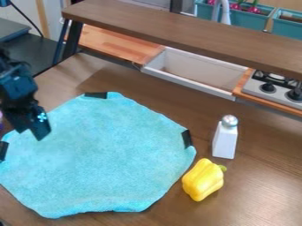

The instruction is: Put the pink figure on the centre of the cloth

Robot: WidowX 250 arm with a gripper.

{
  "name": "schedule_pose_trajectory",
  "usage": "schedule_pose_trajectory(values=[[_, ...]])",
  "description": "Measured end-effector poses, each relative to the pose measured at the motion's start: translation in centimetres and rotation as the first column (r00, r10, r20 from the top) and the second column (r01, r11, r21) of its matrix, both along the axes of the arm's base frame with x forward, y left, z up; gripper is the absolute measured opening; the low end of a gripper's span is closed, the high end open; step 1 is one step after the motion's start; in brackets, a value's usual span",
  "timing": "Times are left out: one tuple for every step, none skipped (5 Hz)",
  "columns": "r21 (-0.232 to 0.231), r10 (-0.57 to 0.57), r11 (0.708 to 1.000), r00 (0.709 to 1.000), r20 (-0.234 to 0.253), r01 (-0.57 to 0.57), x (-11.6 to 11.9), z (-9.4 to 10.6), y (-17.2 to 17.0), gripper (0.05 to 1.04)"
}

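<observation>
Fingers of the black gripper (31,134) were spread, a modest gap at the tips, nothing pinched. You had them over the cloth's left part, towards its far left edge. Tip height above the cloth: could not tell.

Just left of them, a pink-violet sliver at the view's left edge, most likely the figure (1,121). It sat beside the cloth's left edge; touching or apart, could not tell. Its shape and footing were hidden from you.

Handling, as judged: light, probably smooth hard plastic, apt to slip or spin if nipped near the top. Your best hold was low around its middle, pads square on both sides, modest squeeze. A narrow base might have tipped it on soft cloth.

Arm (17,84) came in from the upper left, gripper pointing down and canted, tips leaning right. You needed to bring it left and square it over the figure before closing.

Cloth (100,154) lay nearly flat, centre open for the set-down, black strips (96,95) at its edges. Pick-up was the step in hand; placing not begun.

Farther out on the counter (265,176): yellow pepper (203,180) just beside the cloth's right near edge, white shaker (225,139) upright behind it. Past the counter's far edge, sink (194,73) and stove (274,90).
</observation>
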State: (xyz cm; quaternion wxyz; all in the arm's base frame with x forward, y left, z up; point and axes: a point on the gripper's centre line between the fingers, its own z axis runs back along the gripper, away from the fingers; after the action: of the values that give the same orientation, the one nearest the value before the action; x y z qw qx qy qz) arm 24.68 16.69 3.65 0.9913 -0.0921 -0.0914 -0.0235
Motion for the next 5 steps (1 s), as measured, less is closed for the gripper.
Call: schedule_pose_trajectory(values=[[0.035, 0.039, 0.999, 0.999, -0.001, -0.039, -0.8, 0.3, 2.0, 0.999], [0.168, 0.131, 0.976, 0.989, 0.070, -0.141, -1.2, 2.7, 4.1, 0.999], [0.187, 0.180, 0.963, 0.980, 0.080, -0.192, -1.7, 4.8, 6.0, 0.999], [0.194, 0.215, 0.956, 0.976, 0.047, -0.219, -1.4, 4.3, 7.9, 1.000], [0.197, 0.271, 0.942, 0.962, 0.020, -0.270, -1.0, 3.7, 9.9, 0.999]])
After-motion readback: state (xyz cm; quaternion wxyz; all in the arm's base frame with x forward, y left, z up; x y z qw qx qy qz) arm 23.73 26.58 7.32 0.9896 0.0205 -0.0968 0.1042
